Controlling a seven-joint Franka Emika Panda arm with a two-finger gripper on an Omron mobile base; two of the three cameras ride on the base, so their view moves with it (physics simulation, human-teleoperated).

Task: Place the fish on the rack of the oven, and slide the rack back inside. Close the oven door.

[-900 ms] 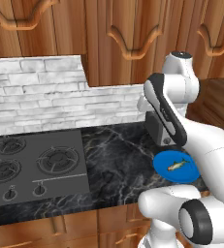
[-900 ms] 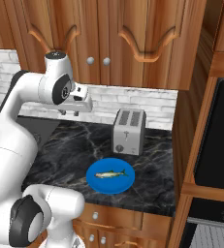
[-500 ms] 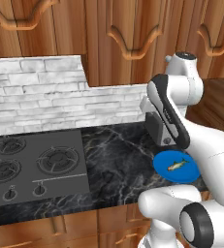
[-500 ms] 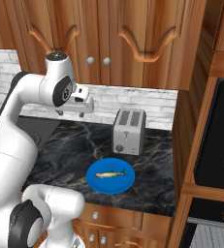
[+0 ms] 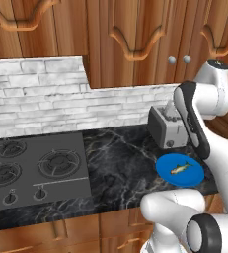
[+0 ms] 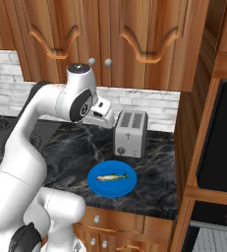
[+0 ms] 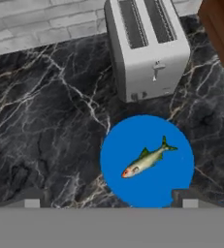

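gripper [image 7: 108, 202]: fingers spread wide, holding nothing, high above the counter | fish [image 7: 148, 160]: lies on blue plate [image 7: 118, 169], head toward plate's left in hand view | plate: on black marble counter [image 7: 50, 126], just in front of silver toaster [image 7: 146, 46] | oven [image 6: 222, 147]: at right, in wooden cabinetry

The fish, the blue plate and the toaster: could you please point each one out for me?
fish [image 7: 147, 160], hand view, on the middle of its body.
blue plate [image 7: 120, 147], hand view, on bare blue surface left of the fish.
toaster [image 6: 130, 140], right base view, on its front face.
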